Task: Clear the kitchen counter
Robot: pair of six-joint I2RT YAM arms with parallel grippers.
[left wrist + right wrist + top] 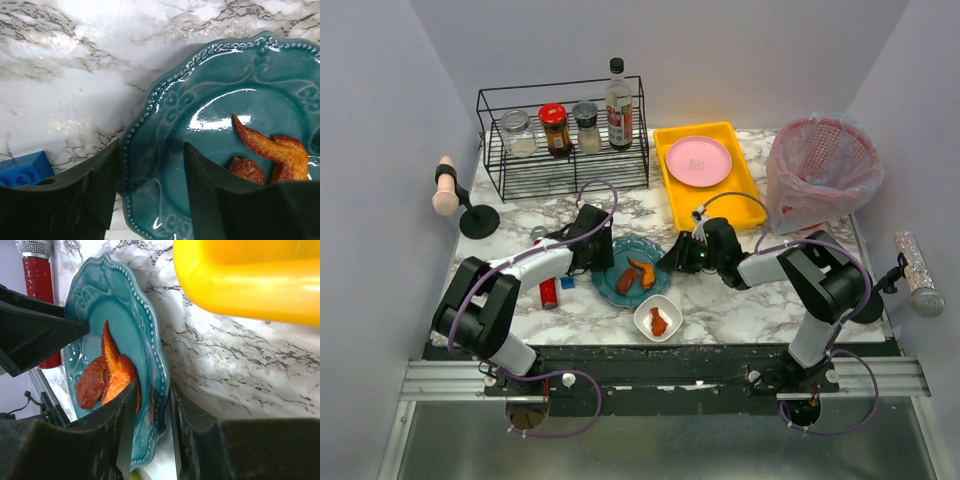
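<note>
Top view: The table (740, 305) spans the frame ahead of the arm bases. The plate (640, 246), carrying two pieces of food (635, 275), is found on it near the middle. The left gripper (600, 255) is set at the plate's left rim and the right gripper (675, 260) at its right rim. The tray (740, 190) is noted just beyond. A two-sided lift is judged to be the step in hand.

Left wrist view: The left gripper (150, 190) is seen wide, its jaws astride the rim of the plate (210, 100), one finger over the table (75, 75) and one over the glaze. No grip is made. Closing squarely on the rim, clear of the food (270, 150) and the block (22, 170), is advised.

Right wrist view: The right gripper (152, 435) is seen narrow, and the rim of the plate (135, 330) appears between its jaws, not yet pinched. The tray (250, 280) is close by, above the table (240, 370). The food (112, 375) lies close to the rim.

Assessment: The plate is to be kept level and both arms raised together, since a tilt is likely to slide the food off.
</note>
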